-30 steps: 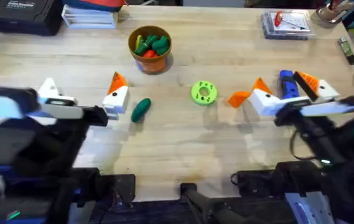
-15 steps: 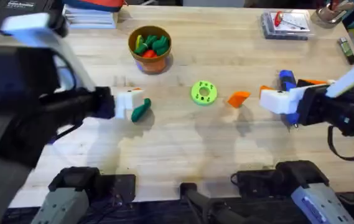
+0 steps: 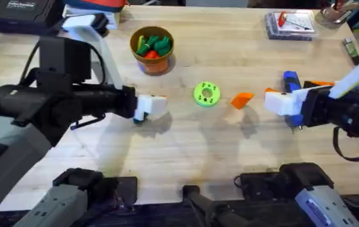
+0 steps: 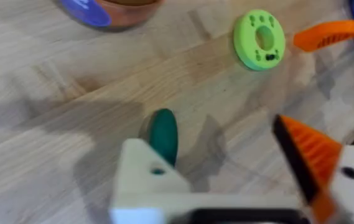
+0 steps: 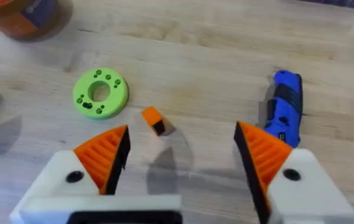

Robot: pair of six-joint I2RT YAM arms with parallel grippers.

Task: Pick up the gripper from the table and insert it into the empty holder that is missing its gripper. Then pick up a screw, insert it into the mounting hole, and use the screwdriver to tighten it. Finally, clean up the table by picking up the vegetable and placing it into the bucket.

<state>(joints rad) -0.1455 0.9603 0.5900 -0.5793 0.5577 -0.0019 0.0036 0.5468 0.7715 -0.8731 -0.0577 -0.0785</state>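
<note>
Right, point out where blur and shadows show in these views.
Overhead: the left arm looms large, dark and soft; arm shadows fall on the table. Left wrist: the vegetable and its shadow look smeared. Right wrist: the screwdriver is sharper.

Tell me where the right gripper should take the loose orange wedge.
Across the wedge's flat sides, coming straight down from above. It stands upright and clear of the green disc and screwdriver, between the open right gripper's fingers, so probably nothing blocks a vertical approach.
</note>
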